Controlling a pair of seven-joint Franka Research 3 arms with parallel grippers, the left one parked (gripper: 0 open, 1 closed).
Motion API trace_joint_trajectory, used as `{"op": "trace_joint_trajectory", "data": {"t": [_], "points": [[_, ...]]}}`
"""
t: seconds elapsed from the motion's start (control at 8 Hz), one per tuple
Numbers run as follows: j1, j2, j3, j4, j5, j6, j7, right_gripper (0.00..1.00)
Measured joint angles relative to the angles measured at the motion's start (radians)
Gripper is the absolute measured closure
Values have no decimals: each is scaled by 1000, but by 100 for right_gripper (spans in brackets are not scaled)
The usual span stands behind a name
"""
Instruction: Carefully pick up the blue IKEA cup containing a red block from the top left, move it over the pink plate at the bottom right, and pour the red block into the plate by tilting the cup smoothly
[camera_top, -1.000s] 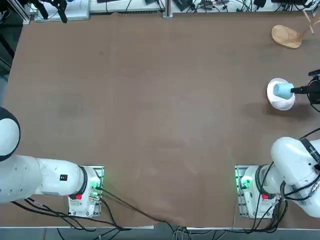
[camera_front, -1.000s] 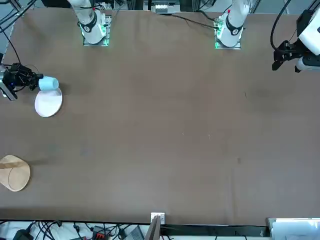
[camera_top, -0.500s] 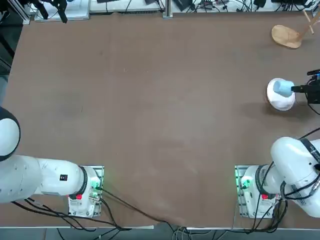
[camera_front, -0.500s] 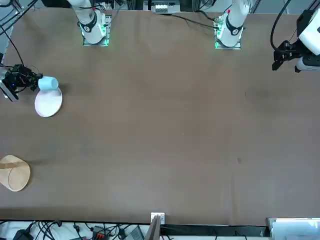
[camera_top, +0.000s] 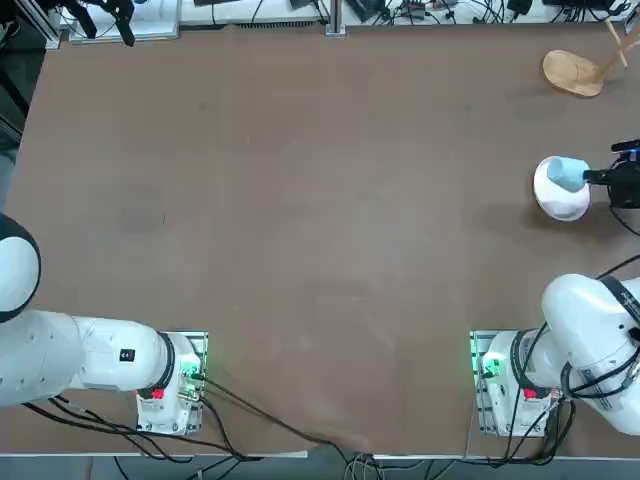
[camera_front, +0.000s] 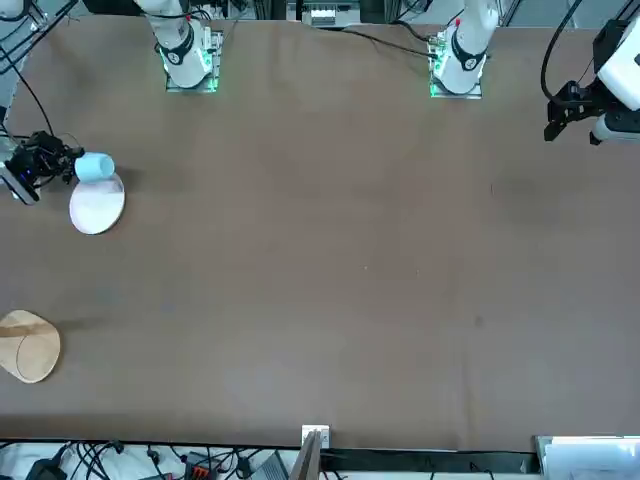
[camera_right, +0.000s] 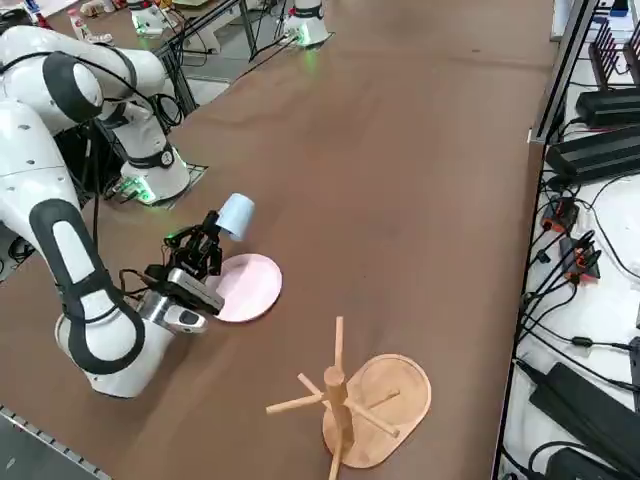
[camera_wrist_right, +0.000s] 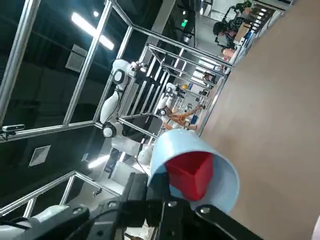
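The blue IKEA cup (camera_top: 565, 173) hangs tilted on its side over the pink plate (camera_top: 562, 198), near the table's right edge. My right gripper (camera_top: 592, 179) is shut on the cup's wall, reaching in from the right. In the wrist view the cup (camera_wrist_right: 196, 161) shows its open mouth, and the red block (camera_wrist_right: 192, 173) rests inside against the rim. From the front, the cup (camera_front: 95, 166) sits just above the plate (camera_front: 97, 205) with the gripper (camera_front: 66, 168) beside it. The side view has the cup (camera_right: 236, 215) raised above the plate (camera_right: 247, 287), held by the gripper (camera_right: 211, 236).
A tan wooden stand with an oval base (camera_top: 574, 72) is at the far right corner, beyond the plate, and appears as (camera_right: 375, 397) in the side view. The right arm's base (camera_top: 505, 384) is at the near edge. Cables run along the table's edges.
The held cup has crept slightly toward the far side over the plate. It stays tilted and gripped.
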Motion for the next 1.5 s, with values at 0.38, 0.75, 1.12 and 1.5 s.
{"op": "trace_joint_trajectory", "data": {"t": [0.38, 0.75, 1.12, 1.5], "points": [[-8, 31, 0, 9, 22, -36, 0, 98], [-19, 51, -1, 21, 22, -44, 0, 98], [-28, 97, -2, 34, 76, -116, 74, 98], [-37, 104, -2, 61, 82, -124, 87, 98]]}}
